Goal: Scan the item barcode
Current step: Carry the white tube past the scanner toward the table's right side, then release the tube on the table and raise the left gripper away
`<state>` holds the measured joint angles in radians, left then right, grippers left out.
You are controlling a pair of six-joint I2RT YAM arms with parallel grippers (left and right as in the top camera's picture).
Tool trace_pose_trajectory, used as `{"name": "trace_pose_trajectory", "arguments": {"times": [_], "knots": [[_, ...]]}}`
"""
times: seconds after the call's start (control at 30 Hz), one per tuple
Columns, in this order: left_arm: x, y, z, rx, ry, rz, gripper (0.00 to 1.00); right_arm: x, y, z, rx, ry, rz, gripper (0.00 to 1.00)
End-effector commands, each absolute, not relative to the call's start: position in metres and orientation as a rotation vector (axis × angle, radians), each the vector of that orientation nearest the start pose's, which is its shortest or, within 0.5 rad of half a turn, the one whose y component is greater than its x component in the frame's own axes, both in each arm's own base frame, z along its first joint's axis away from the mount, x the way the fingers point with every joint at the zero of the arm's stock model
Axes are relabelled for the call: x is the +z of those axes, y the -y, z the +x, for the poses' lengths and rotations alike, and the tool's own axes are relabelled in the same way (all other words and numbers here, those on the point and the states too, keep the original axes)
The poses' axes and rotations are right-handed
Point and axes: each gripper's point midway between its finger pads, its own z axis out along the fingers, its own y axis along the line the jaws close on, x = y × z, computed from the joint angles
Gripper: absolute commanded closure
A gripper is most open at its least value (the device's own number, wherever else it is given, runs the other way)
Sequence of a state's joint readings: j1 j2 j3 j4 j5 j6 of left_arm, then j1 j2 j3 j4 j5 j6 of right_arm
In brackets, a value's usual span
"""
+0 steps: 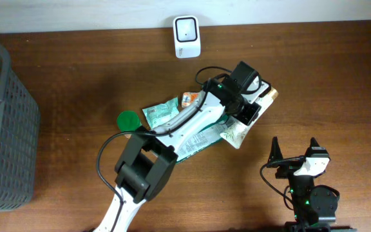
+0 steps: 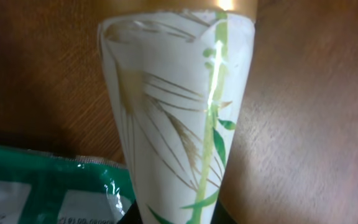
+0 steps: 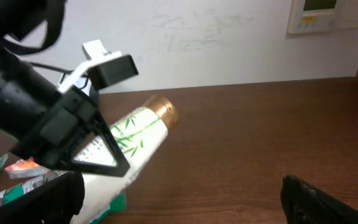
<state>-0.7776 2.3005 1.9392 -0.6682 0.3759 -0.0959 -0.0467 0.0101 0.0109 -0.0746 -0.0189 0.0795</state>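
I'm watching the left pincer (image 1: 251,113) clamping the white bamboo-print tube (image 2: 173,112); the right pincer (image 1: 294,149) is sitting wide open.

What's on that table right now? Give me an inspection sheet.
Surface: brown wooden table, no spills seen.
Job's things: white bamboo-print tube with gold cap, gripped; white scanner at the far edge.
Clutter: green packets, orange packet, green lid, grey basket at the left.
Hands: left hand shut on the tube; right hand open, empty.
Cables: black cable looping off the left arm.
Surroundings: white wall with a control panel.
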Motion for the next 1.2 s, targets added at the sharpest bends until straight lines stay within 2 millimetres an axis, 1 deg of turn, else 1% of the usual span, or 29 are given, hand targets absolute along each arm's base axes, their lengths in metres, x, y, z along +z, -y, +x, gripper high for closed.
{"name": "trace_pose_trajectory", "arguments": {"times": [0.0, 0.03, 0.07, 0.1, 0.13, 0.23, 0.27, 0.3, 0.37, 0.47, 0.53, 0.6, 0.67, 0.7, 0.73, 0.8, 0.83, 0.9, 0.93, 0.97, 1.0, 1.1, 1.13, 1.17], "knots": [[0.073, 0.455, 0.355, -0.826, -2.522, 1.007, 0.84, 0.155, 0.008, 0.246, 0.044, -1.648, 0.096, 0.02], [0.071, 0.457, 0.353, -0.832, -2.524, 1.013, 0.71, 0.155, 0.008, 0.246, 0.044, -1.648, 0.096, 0.02], [0.069, 0.458, 0.352, -0.837, -2.528, 1.018, 0.64, 0.155, 0.008, 0.246, 0.044, -1.648, 0.096, 0.02], [0.069, 0.458, 0.35, -0.838, -2.529, 1.021, 0.48, 0.155, 0.008, 0.246, 0.044, -1.648, 0.096, 0.02], [0.069, 0.459, 0.35, -0.839, -2.527, 1.024, 0.42, 0.155, 0.008, 0.246, 0.044, -1.648, 0.096, 0.02], [0.074, 0.462, 0.346, -0.889, -2.52, 1.035, 0.38, 0.155, 0.008, 0.246, 0.044, -1.648, 0.096, 0.02], [0.079, 0.464, 0.346, -0.927, -2.51, 1.038, 0.37, 0.155, 0.008, 0.246, 0.044, -1.648, 0.096, 0.02], [0.089, 0.464, 0.348, -0.961, -2.495, 1.034, 0.36, 0.155, 0.008, 0.246, 0.044, -1.648, 0.096, 0.02], [0.113, 0.456, 0.359, -0.992, -2.469, 1.006, 0.35, 0.155, 0.008, 0.246, 0.044, -1.648, 0.096, 0.02], [0.15, 0.437, 0.377, -0.982, -2.44, 0.95, 0.32, 0.155, 0.008, 0.246, 0.044, -1.648, 0.096, 0.02], [0.185, 0.412, 0.394, -0.958, -2.391, 0.918, 0.29, 0.155, 0.008, 0.246, 0.044, -1.648, 0.096, 0.02], [0.214, 0.387, 0.407, -0.921, -2.339, 0.915, 0.25, 0.155, 0.008, 0.246, 0.044, -1.648, 0.096, 0.02], [0.25, 0.345, 0.423, -0.861, -2.283, 0.887, 0.2, 0.155, 0.008, 0.246, 0.044, -1.648, 0.096, 0.02], [0.262, 0.326, 0.43, -0.839, -2.271, 0.854, 0.18, 0.155, 0.008, 0.246, 0.044, -1.648, 0.096, 0.02], [0.276, 0.302, 0.437, -0.81, -2.259, 0.816, 0.18, 0.155, 0.008, 0.246, 0.044, -1.648, 0.096, 0.02], [0.295, 0.259, 0.449, -0.74, -2.229, 0.777, 0.18, 0.155, 0.008, 0.246, 0.044, -1.648, 0.096, 0.02], [0.3, 0.239, 0.454, -0.701, -2.22, 0.765, 0.18, 0.155, 0.008, 0.246, 0.044, -1.648, 0.096, 0.02], [0.303, 0.201, 0.461, -0.62, -2.236, 0.73, 0.18, 0.155, 0.008, 0.246, 0.044, -1.648, 0.096, 0.02], [0.3, 0.177, 0.465, -0.567, -2.263, 0.705, 0.18, 0.155, 0.008, 0.246, 0.044, -1.648, 0.096, 0.02], [0.296, 0.158, 0.467, -0.531, -2.286, 0.69, 0.14, 0.155, 0.008, 0.246, 0.044, -1.648, 0.096, 0.02], [0.289, 0.132, 0.467, -0.483, -2.327, 0.671, 0.13, 0.156, 0.008, 0.246, 0.045, -1.647, 0.096, 0.02], [0.278, 0.088, 0.47, -0.379, -2.396, 0.613, 0.13, 0.156, 0.008, 0.246, 0.044, -1.647, 0.096, 0.02], [0.276, 0.075, 0.471, -0.351, -2.404, 0.605, 0.12, 0.156, 0.008, 0.246, 0.044, -1.647, 0.096, 0.02], [0.276, 0.07, 0.471, -0.34, -2.404, 0.605, 0.11, 0.156, 0.008, 0.246, 0.044, -1.647, 0.096, 0.02]]}}
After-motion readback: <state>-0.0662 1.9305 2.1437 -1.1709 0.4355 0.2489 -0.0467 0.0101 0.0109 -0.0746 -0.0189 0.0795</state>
